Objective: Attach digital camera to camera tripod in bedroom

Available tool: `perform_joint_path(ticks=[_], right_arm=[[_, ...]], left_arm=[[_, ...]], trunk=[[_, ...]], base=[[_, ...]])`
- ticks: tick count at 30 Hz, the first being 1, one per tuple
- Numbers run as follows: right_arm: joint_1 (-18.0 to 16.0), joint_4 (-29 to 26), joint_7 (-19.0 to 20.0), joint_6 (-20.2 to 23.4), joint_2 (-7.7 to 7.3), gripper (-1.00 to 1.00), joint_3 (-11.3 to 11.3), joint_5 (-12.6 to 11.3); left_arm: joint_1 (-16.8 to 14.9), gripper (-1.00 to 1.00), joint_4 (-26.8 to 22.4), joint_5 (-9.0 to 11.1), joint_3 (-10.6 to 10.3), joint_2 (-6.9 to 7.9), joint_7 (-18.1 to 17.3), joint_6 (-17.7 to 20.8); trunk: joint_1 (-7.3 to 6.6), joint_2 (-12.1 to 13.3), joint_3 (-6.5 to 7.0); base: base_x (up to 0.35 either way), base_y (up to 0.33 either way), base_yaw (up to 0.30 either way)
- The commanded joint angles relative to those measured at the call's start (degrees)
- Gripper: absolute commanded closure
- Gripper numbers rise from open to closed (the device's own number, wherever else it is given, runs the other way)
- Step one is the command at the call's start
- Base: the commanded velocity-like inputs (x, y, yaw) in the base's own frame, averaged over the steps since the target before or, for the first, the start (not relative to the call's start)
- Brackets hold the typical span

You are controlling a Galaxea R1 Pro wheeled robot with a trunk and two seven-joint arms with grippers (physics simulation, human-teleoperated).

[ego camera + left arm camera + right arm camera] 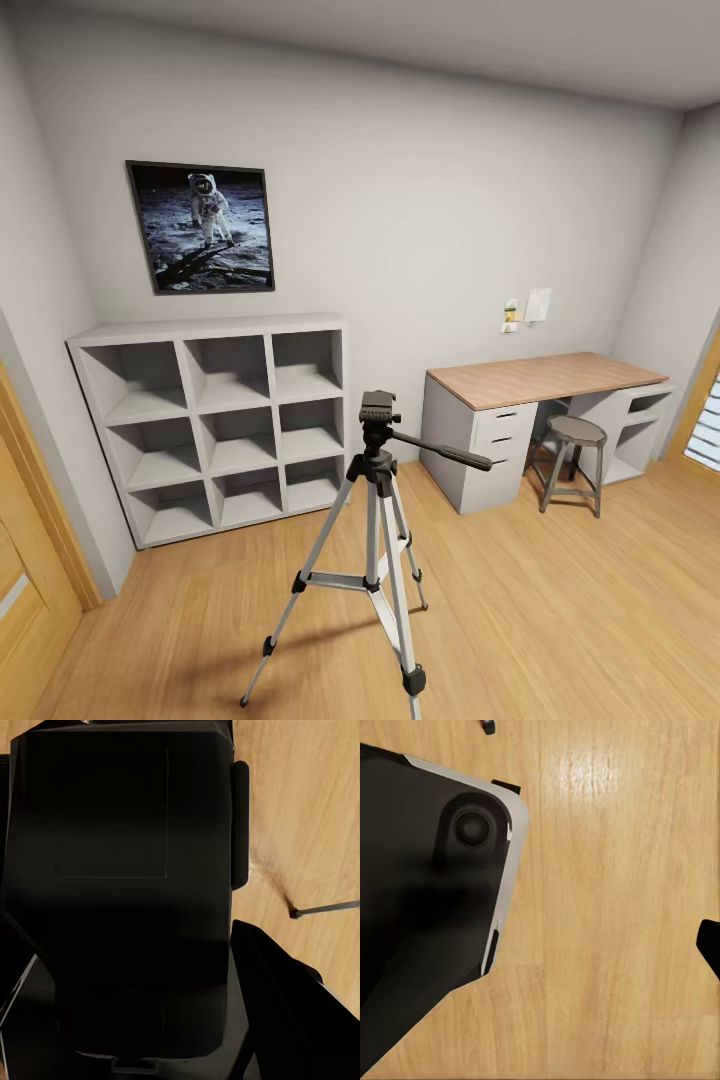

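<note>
Left tool [120, 945]: narrow, its dark fingers [277, 982] sit on either side of the digital camera [112, 817] & look clamped on it. Camera is a black boxy body w/ a faint rectangular panel facing the lens and a small tab on one side, plank floor [307, 810] behind it. Thin grey rod w/ a dark tip [322, 907] lies across that floor, can't tell what it belongs to.

Right tool: one dark fingertip [709, 949] at the frame edge over bare floor; wide or narrow, can't tell. Beside it is a black body w/ silver rim & round socket [442, 885], can't identify.

Head view: camera tripod [375, 500] stands upright on the floor mid-room, legs spread, head [378, 408] bare, pan handle [445, 452] pointing toward the table [545, 378]. Grey stool [573, 455] is tucked at the table's front. White cube shelf [215, 420] stands against the back wall behind the tripod, astronaut poster [200, 227] above it. Wood door [20, 560] at far left.
</note>
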Motion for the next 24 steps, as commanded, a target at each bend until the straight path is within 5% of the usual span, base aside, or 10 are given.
perform_joint_path(ticks=[1,10,24], right_arm=[[0.0,0.0,0.0,-0.2,-0.08,-1.0,-0.5,0.4],[-0.1,-8.8,-6.9,0.3,-0.9,-1.0,-0.8,0.2],[0.0,-10.1,-5.4,0.8,-0.45,-1.0,-0.6,0.5]], left_arm=[[0.0,1.0,0.0,0.5,-0.5,0.01,-0.2,0.0],[0.0,1.0,0.0,0.5,-0.4,0.09,-0.2,0.0],[0.0,1.0,0.0,0.4,-0.5,0.01,-0.2,0.0]], trunk=[[0.02,0.0,-0.02],[0.02,0.0,-0.02],[0.02,0.0,-0.02]], base=[[0.0,0.0,0.0],[0.0,0.0,0.0],[0.0,0.0,0.0]])
